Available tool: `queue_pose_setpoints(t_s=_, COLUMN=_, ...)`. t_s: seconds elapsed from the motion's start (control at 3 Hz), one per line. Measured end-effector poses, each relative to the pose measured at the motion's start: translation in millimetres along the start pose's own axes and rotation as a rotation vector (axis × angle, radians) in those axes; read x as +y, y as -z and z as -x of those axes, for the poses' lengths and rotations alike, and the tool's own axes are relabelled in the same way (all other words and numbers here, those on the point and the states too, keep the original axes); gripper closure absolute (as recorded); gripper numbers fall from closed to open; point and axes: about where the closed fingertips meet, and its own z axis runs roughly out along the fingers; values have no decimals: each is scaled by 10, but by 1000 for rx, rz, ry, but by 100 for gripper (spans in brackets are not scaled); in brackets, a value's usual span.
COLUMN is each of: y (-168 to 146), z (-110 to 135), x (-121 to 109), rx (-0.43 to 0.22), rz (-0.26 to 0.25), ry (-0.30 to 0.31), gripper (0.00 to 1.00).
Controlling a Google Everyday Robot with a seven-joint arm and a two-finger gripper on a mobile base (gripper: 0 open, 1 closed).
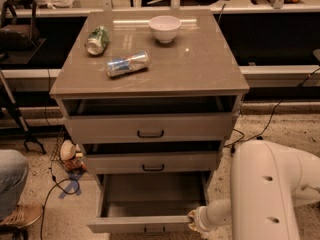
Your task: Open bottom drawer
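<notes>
Gripper: the gripper sits low in the view, against the right front corner of the bottom drawer; whether it is spread or pinching cannot be told.
Leg: a person's leg in jeans with a brown shoe at the far left edge, on the floor.
Green can: lying on its side on the left rear part of the cabinet top.
Blue can: a blue and silver can lying on its side just in front of the green one, apart from it.
Bowl: a white bowl, upright, at the middle rear of the top.
Top drawer: tallest front, black handle, a dark gap above it.
Middle drawer: shorter front, also a dark gap above it.
Bottom drawer: the bottom drawer is pulled well out at floor level, its plain grey inside showing.
Arm: the white robot arm fills the lower right, reaching left to the drawer's corner.
</notes>
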Motion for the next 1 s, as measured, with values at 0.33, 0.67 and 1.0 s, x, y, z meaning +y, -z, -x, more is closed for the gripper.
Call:
queue_pose_setpoints(t_s=0.33, y=28, z=-51, x=144, rx=-9, rz=-2, ry=-21, gripper=62)
queue_pose_setpoints(t_s=0.67, y=20, z=-46, x=154, rx=-9, rz=0, ry=-21, gripper=39)
queue_pose_setpoints(t_s=1.0, y=11, z=-42, x=165, rx=-10, rz=2, ry=-21, gripper=16)
